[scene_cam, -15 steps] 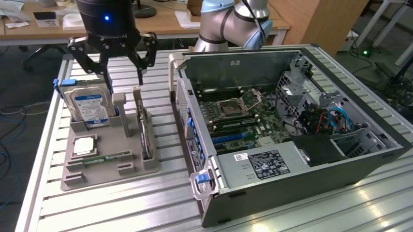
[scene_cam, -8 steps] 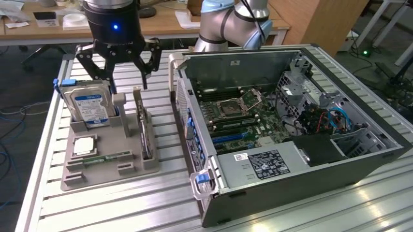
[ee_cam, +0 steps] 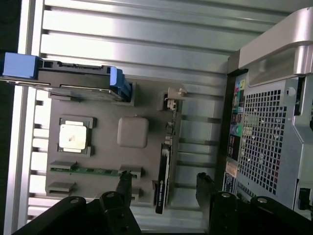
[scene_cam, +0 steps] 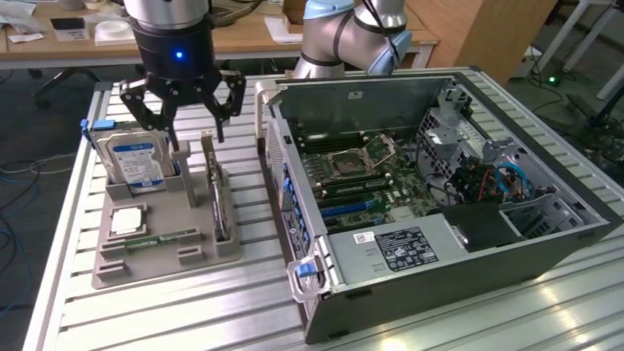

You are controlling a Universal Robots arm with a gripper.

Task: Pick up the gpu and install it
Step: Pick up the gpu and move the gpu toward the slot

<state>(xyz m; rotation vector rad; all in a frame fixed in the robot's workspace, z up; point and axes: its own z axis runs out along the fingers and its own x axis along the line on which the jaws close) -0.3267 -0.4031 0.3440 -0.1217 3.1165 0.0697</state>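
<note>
Fingers (ee_cam: 204, 192) spread wide, above gpu (ee_cam: 165, 166), one each side; gpu upright in gray tray (scene_cam: 180, 213).

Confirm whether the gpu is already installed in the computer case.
No, the gpu stands on edge in the grey holder tray beside the case, under the open tool.

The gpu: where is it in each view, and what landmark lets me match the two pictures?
Exterior view: the gpu stands on edge in the grey tray, on the side nearest the computer case.
Wrist view: the gpu shows edge-on from above, in the tray slot nearest the computer case.
Shared landmark: the hard drive, upright in the same tray.
</note>
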